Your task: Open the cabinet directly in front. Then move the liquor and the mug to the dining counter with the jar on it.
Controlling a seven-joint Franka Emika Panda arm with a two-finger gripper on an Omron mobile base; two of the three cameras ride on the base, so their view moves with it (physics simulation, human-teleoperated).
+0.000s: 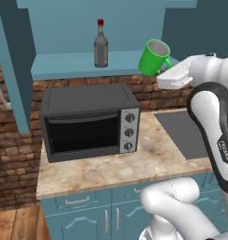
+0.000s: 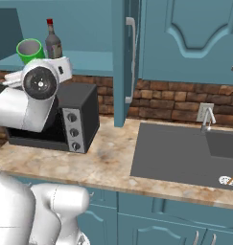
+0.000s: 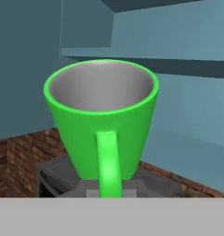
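the cabinet [image 1: 64, 28] stands open: teal-blue panels, smooth matte finish, a flat shelf inside. one arched-panel door [image 2: 122, 62] is swung out edge-on in the right base view, carrying a long silver bar handle [image 2: 132, 52].

the liquor [image 1: 101, 44] stands upright on the cabinet shelf. it is a dark grey-brown glass bottle with a cylindrical body, a narrow neck and a red cap.

the mug [image 1: 154, 57] is bright green outside and pale grey inside, a tapered cylinder wider at the rim, with a strap-shaped side handle. in the left base view it is tilted, its mouth turned up and toward the right, at the front right edge of the shelf; whether its base touches the shelf cannot be told. in the hand view its handle runs straight down to the gripper [image 3: 109, 191], and the fingers are clenched on that handle.

below the cabinet, a toaster oven [image 1: 87, 122] sits on the marbled counter [image 1: 134, 164]. it is a dark grey box with a glass door and a silver panel bearing three round knobs. the counter is beige-brown veined stone on teal base cabinets [image 1: 87, 215] with silver pulls.

the back wall [image 2: 170, 103] is rough red-brown brick. a dark grey rectangular sink [image 2: 185, 153] is set into the counter, with a silver faucet [image 2: 209, 117] behind it.
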